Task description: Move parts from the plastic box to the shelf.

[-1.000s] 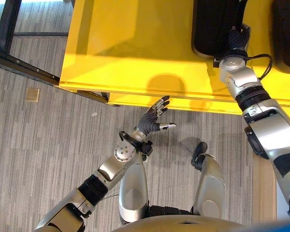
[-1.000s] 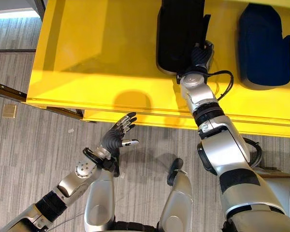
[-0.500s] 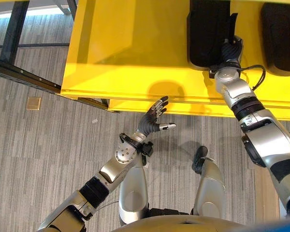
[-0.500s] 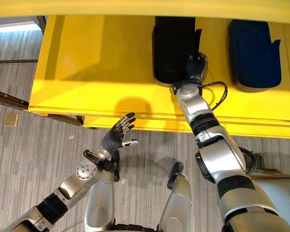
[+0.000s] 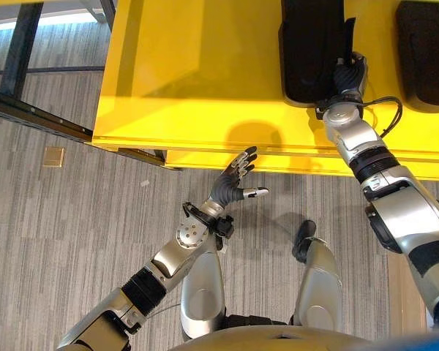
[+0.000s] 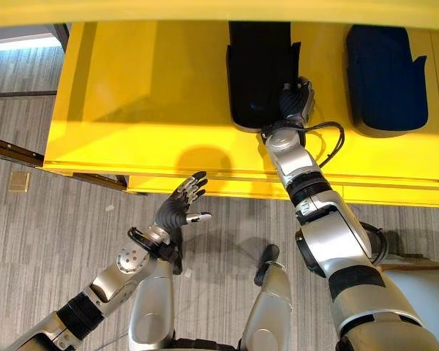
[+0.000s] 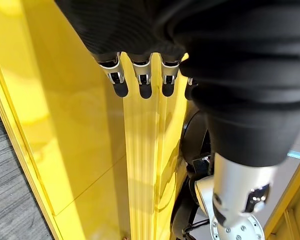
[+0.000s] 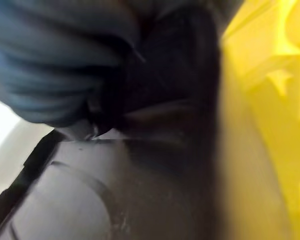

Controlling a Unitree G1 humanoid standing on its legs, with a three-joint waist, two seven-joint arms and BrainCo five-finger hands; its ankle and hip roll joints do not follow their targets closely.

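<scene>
A long black part (image 5: 311, 44) lies on the yellow shelf (image 5: 190, 73). My right hand (image 5: 347, 73) rests against the part's right near edge, with its dark ribbed cover toward me. Close up in the right wrist view, the black part (image 8: 90, 190) sits against the yellow shelf (image 8: 270, 100) and the fingers are hidden. A second dark blue part (image 6: 384, 69) lies further right on the shelf. My left hand (image 5: 230, 186) hovers open over the floor just in front of the shelf's front edge, and its straight fingers (image 7: 140, 82) point at the yellow surface.
A dark metal frame (image 5: 29, 110) runs along the floor to the left of the shelf. A small tan square (image 5: 53, 156) lies on the grey carpet there. Another yellow board (image 6: 205, 11) overhangs the shelf at the top.
The camera has shifted. My right hand and the black part have hardly moved. The left hand has held its pose.
</scene>
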